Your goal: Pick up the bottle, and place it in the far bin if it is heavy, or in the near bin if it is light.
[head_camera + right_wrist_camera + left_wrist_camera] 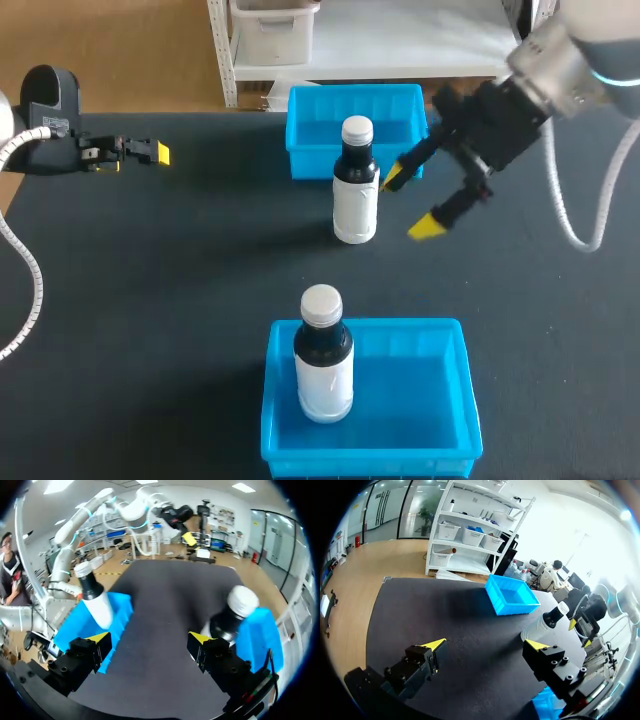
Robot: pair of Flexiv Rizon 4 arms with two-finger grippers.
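Black table [150, 300] carries the far bin [310, 130] at 12 o'clock and the near bin [465, 380] at 6 o'clock, which has a second bottle [323, 365] upright inside. Target bottle [355, 195] stands mid-table, just at the far bin's 6 o'clock; it looks rigid, smooth and probably slippery, weight unknown until lifted, so I'd clamp the white body. Right gripper [410, 202] is spread and empty at its 3 o'clock, and left gripper [485, 644] is spread and empty at 9 o'clock.
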